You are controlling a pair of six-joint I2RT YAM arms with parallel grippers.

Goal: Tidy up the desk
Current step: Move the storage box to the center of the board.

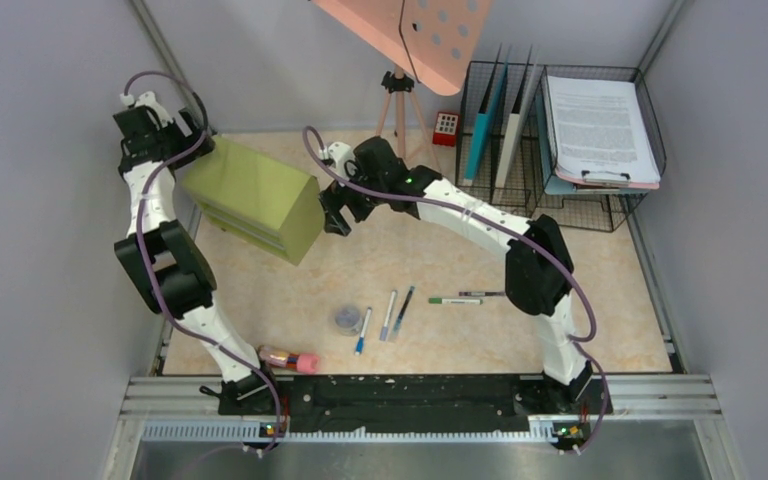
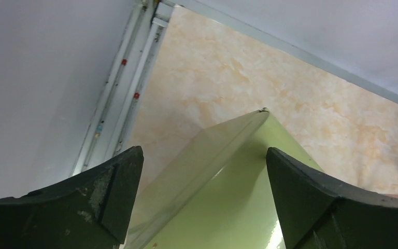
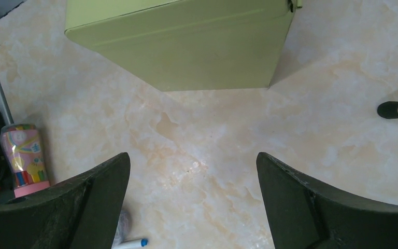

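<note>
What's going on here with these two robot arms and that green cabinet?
The two arms are working at the cabinet on the desk. Both grippers are open and hold nothing. The left gripper hangs over a top edge of the cabinet by the left wall. The right gripper points at its other side, clear of it. Several pens, a small round dish and a pink-capped tube lie loose nearer the arms' bases, not yet put away.

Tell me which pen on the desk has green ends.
The white pen lying crosswise; its ends are green, while the others' are blue or dark.
</note>
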